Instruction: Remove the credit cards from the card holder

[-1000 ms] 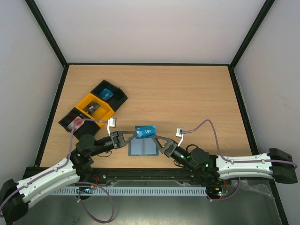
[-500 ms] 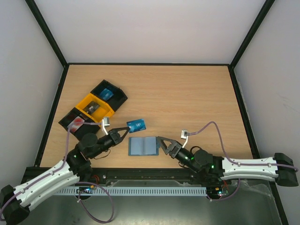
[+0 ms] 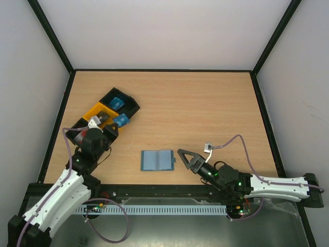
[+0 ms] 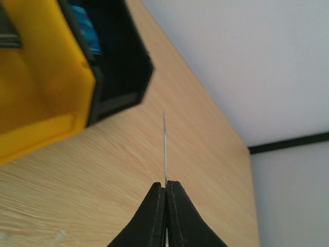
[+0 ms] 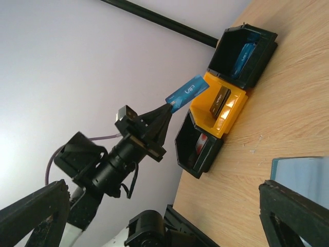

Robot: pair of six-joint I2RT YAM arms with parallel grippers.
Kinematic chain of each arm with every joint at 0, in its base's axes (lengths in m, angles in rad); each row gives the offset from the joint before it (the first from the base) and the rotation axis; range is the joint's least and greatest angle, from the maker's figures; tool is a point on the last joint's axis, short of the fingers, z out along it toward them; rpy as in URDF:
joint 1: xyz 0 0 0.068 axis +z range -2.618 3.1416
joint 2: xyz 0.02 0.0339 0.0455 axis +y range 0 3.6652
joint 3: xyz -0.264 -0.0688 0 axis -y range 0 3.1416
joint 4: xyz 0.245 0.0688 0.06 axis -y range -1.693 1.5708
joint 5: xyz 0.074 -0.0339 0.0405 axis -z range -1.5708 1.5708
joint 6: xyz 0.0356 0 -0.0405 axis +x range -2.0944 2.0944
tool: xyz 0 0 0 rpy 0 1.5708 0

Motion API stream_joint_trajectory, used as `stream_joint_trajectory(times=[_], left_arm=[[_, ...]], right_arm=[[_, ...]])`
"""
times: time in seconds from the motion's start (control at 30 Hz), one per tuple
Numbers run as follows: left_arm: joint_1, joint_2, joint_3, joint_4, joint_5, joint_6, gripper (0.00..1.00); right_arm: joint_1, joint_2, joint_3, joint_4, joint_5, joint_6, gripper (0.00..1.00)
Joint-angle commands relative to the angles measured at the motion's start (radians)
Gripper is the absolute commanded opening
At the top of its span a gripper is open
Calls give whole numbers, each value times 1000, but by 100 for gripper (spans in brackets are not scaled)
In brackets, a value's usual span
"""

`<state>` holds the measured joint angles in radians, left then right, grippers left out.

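Note:
The card holder [image 3: 158, 160] lies open and flat on the table near the front edge, blue-grey; its corner [image 5: 304, 176] shows in the right wrist view. My left gripper [image 3: 116, 124] is shut on a blue credit card [image 3: 122, 121] with white lettering and holds it in the air beside the trays. That card shows edge-on [image 4: 165, 146] between the left gripper's [image 4: 165, 184] fingers and face-on [image 5: 186, 92] from the right wrist. My right gripper [image 3: 187, 159] stands open just right of the card holder, nothing between its fingers [image 5: 293, 208].
A row of small trays sits at the left. The far black tray [image 3: 131, 104] holds a blue card [image 3: 117, 102]. The yellow tray [image 3: 96, 111] holds a dark card [image 5: 219, 100]. The near black tray [image 3: 73, 128] holds a white card with red marks [image 5: 201, 144].
My left gripper has carried the blue card from above the card holder leftwards to the trays. My right gripper has opened and drawn back to the right of the card holder.

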<state>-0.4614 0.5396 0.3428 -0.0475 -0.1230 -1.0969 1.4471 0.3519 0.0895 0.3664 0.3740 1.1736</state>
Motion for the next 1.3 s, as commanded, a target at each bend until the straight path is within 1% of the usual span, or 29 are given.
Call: stream_joint_trajectory(times=[0.0, 0.13, 0.23, 0.43, 0.73, 0.87, 1.0, 1.13, 1.27], left_arm=[[97, 132, 84, -17, 36, 99, 3], [156, 271, 169, 12, 34, 154, 3], [183, 377, 251, 9, 1, 175, 3], [203, 546, 342, 82, -80, 152, 3], [235, 802, 480, 124, -115, 138, 3], [253, 893, 525, 147, -111, 135, 3], [265, 982, 603, 116, -135, 150, 3], [275, 1038, 634, 124, -141, 150, 3], [287, 1092, 671, 104, -126, 150, 3]], right_arm=[[5, -66, -22, -92, 50, 0, 98], [5, -99, -16, -118, 53, -30, 98], [5, -102, 7, -140, 39, -68, 98], [5, -108, 48, -203, 58, -111, 98], [5, -167, 30, -244, 66, -77, 98], [5, -176, 38, -243, 61, -108, 98], [4, -162, 82, -298, 79, -116, 98], [5, -143, 131, -340, 78, -144, 98], [6, -132, 127, -316, 60, -135, 98]])
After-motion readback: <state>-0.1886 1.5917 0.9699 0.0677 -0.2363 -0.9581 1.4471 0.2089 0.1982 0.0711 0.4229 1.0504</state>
